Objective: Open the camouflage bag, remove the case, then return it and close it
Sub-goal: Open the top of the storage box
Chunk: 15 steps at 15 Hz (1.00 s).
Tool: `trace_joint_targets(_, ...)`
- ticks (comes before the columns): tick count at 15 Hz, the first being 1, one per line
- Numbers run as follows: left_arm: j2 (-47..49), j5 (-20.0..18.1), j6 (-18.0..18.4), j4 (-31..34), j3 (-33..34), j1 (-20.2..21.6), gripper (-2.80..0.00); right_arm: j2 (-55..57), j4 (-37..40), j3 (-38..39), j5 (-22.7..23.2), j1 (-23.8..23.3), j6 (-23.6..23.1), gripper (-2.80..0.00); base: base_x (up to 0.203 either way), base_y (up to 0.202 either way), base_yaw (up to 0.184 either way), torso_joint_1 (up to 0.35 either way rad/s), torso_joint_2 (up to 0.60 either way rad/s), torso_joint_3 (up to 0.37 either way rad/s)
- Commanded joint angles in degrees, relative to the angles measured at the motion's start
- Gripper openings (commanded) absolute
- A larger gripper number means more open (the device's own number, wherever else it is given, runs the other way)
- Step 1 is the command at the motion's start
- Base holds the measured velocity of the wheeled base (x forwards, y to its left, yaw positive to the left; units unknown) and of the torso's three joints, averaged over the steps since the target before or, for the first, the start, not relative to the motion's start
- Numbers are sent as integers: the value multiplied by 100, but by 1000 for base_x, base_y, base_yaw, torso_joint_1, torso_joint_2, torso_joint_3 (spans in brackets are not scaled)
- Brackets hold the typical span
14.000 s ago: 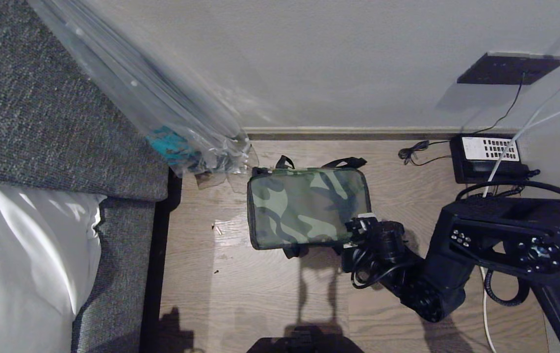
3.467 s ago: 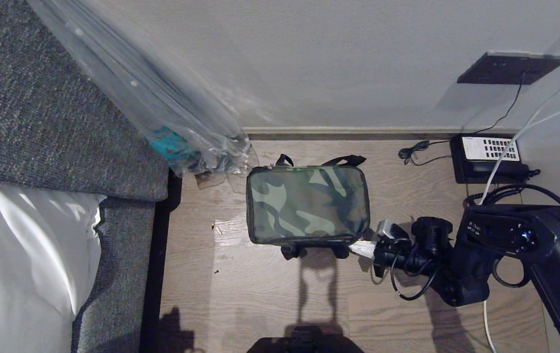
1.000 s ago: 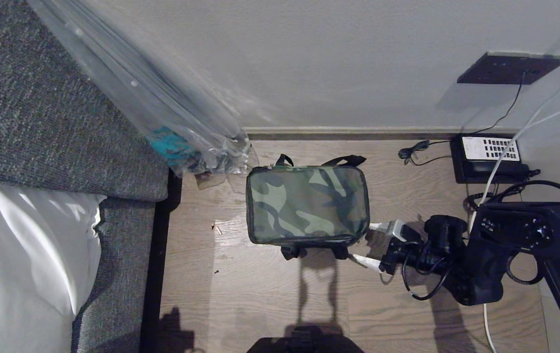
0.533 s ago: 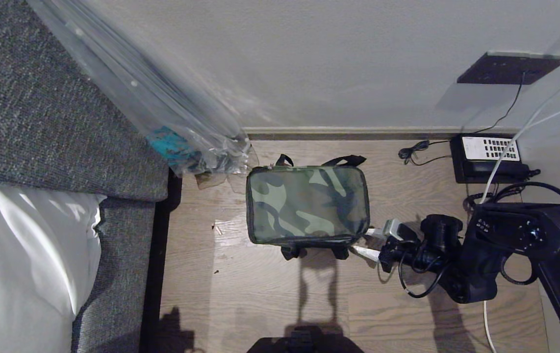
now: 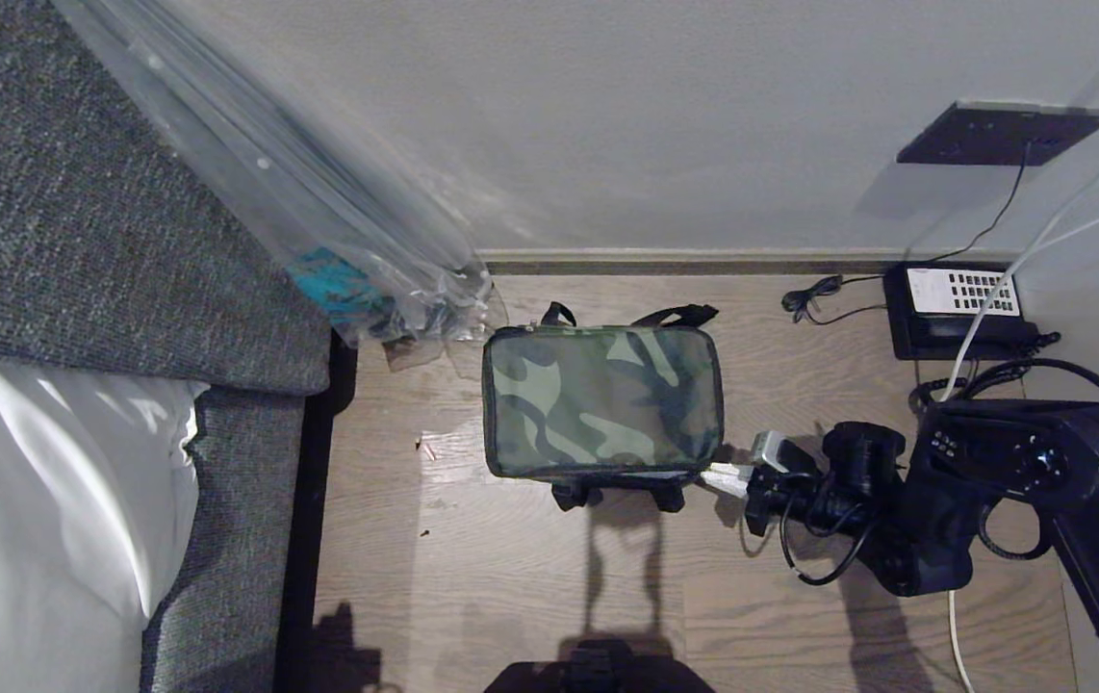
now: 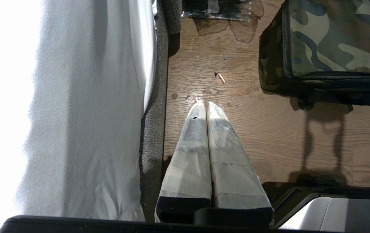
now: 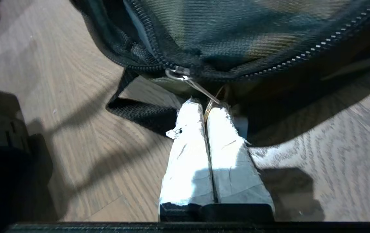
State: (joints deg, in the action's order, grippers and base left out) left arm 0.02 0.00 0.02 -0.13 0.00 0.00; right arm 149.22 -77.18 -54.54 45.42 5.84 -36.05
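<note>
The right gripper pinches its fingers closed on the zip pull at the camouflage bag's four-o'clock corner; the left gripper hangs closed and empty over the floor.

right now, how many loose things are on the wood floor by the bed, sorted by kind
bags: 1, the camouflage bag
plastic-wrapped bundles: 1, leaning at the wall
black desk telephones: 1
coiled black cables: 1
small wooden bits: 1
total: 5
</note>
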Motion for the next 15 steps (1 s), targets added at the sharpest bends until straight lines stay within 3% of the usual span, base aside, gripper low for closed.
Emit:
trace_joint_targets(1, -2, 0, -2, -4, 0, 2, -280, -108, -30, 39, 28, -12, -25, -280, 0, 0, 0, 0, 0, 0)
trace_joint_targets(15, -2, 0, 1, -4, 0, 7, -280, -957, 498, 523, 37, -465, -99, -280, 0, 0, 0, 0, 0, 0)
